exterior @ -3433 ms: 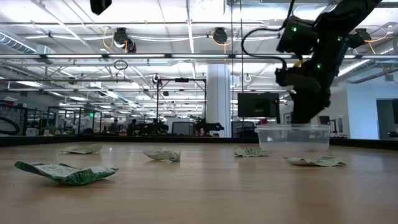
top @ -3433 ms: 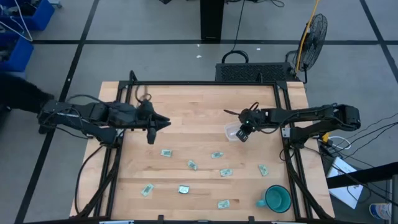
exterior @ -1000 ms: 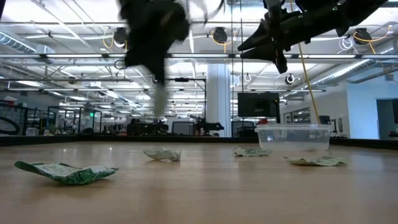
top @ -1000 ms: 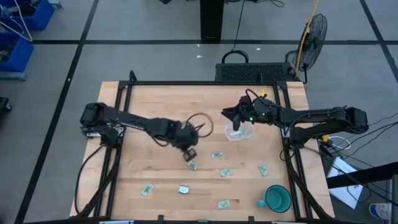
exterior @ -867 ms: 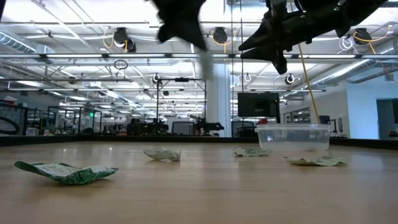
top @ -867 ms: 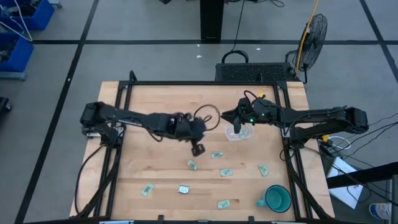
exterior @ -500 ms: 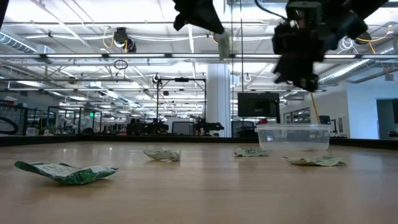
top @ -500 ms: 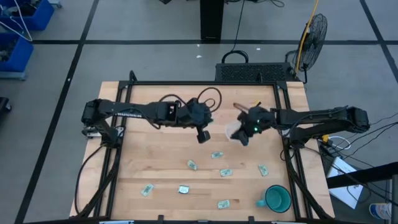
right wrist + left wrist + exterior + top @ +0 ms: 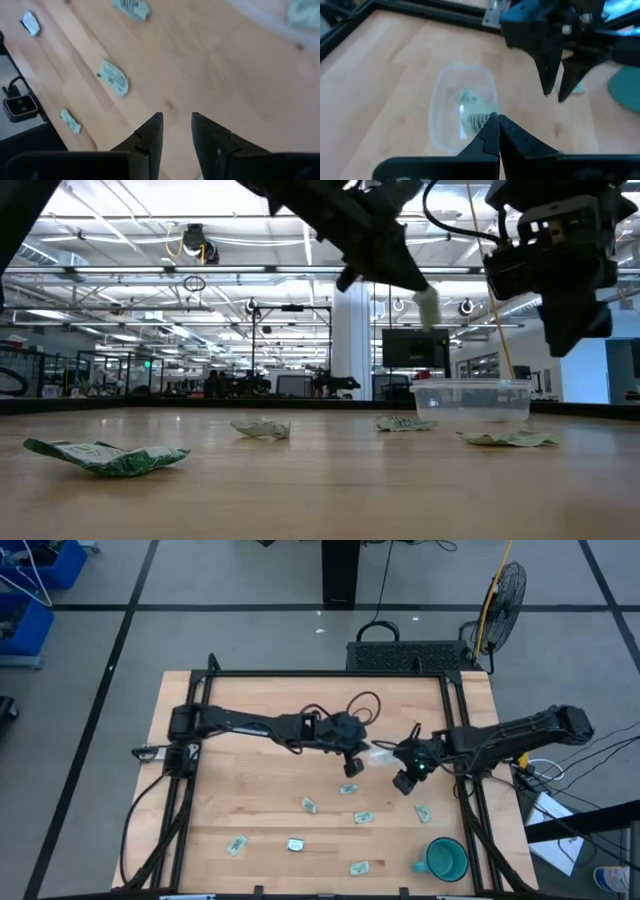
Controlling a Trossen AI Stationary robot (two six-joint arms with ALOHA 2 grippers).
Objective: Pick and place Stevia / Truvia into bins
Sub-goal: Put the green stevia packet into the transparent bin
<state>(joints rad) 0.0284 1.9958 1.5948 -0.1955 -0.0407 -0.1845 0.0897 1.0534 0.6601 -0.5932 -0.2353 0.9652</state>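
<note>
The left gripper [image 9: 497, 122] pinches a Stevia sachet [image 9: 428, 307] above the clear tub [image 9: 462, 112], ready to drop it in; the right gripper [image 9: 175, 125], fingers apart, hovers empty nearby.

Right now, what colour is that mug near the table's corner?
Teal. The mug shows best in the high view, standing near the table's front right corner.

Left gripper [image 9: 496, 131] fingers pinched together, arm outstretched; right gripper [image 9: 175, 131] fingers parted, aimed down.

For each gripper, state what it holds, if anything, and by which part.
The left gripper pinches a Stevia sachet by its upper end, above the clear tub. The right gripper is open, holding nothing.
</note>
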